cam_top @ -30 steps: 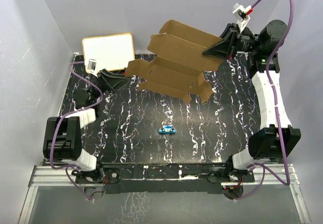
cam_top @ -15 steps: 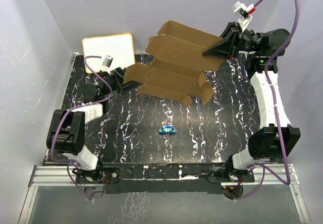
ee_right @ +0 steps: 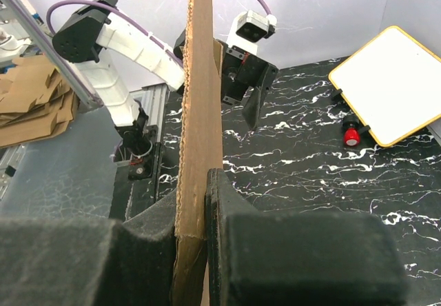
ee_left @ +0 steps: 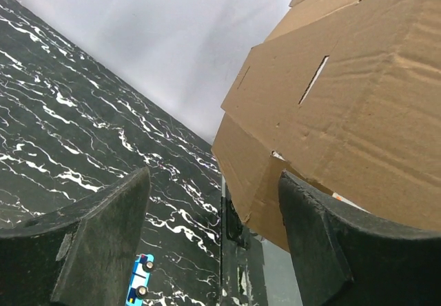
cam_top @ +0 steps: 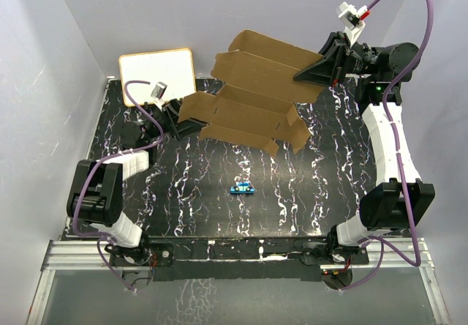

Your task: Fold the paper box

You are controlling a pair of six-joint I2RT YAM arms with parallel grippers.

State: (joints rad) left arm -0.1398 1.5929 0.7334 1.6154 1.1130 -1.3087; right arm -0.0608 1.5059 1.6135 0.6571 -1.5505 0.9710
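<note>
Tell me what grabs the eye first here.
A big brown die-cut paper box sheet hangs tilted above the black marbled table, pinched at its right edge by the right gripper. The open left gripper brackets its left corner; a small blue toy car sits mid-table.

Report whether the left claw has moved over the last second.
Yes. The left claw moved right, past the white board's corner, toward the paper box's left edge.

White board (cam_top: 156,76) far-left on table (cam_top: 190,208); blue toy (cam_top: 241,188) near centre.
</note>
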